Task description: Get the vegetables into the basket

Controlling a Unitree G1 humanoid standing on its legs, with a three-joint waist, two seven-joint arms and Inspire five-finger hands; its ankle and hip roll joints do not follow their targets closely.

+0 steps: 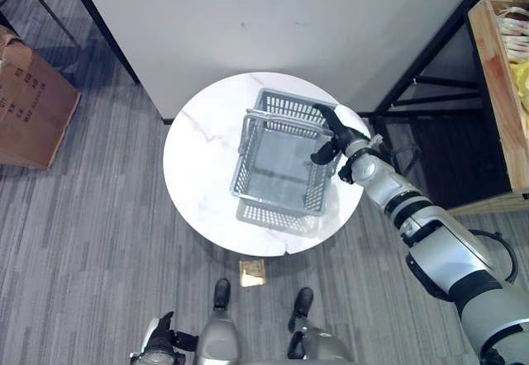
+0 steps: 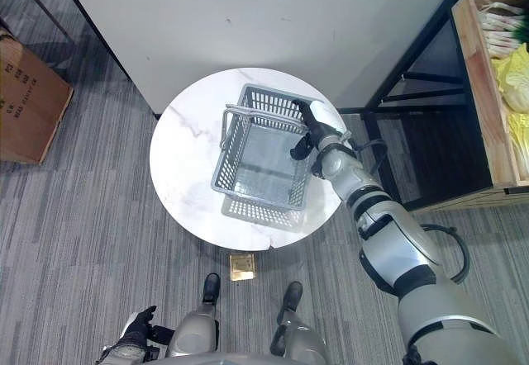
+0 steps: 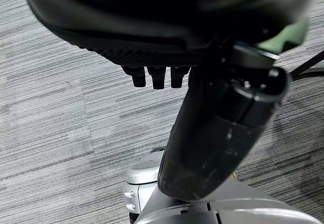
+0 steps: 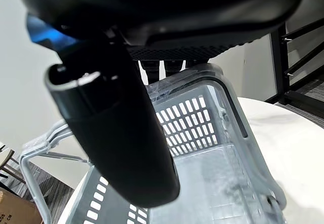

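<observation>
A grey plastic basket [image 1: 279, 160] with slotted walls stands upright on a round white marble tabletop [image 1: 198, 167], a little toward the robot's right side of it. The basket holds nothing; its bare floor shows through the open top. Its handle [image 1: 277, 117] lies folded across the far end of the rim.

The right hand [image 1: 333, 138] reaches in from the right and sits at the basket's right rim, near the far corner. Its fingers [image 4: 162, 67] lie straight and close together over the rim, and the thumb [image 4: 119, 127] points down on the basket's inner side. They are not curled round anything. Whether they actually touch the rim cannot be told.

The vegetables [image 2: 514, 76] lie well apart from the basket, in a wooden crate [image 2: 475, 92] on a dark metal rack at the far right: pale yellow-green leafy heads, with white stalks [image 2: 500, 20] beside them at the crate's far end.

The left hand [image 1: 159, 338] hangs low by the robot's side over grey striped carpet [image 1: 83, 249], holding nothing. In its wrist view the fingers [image 3: 157, 76] show only as short tips past the palm, but they are spread open.

A white wall panel [image 1: 273, 18] stands just behind the tabletop. A brown cardboard box [image 1: 29, 105] sits on the carpet at the far left. A small tan square [image 1: 252, 272] lies on the carpet just in front of the tabletop.
</observation>
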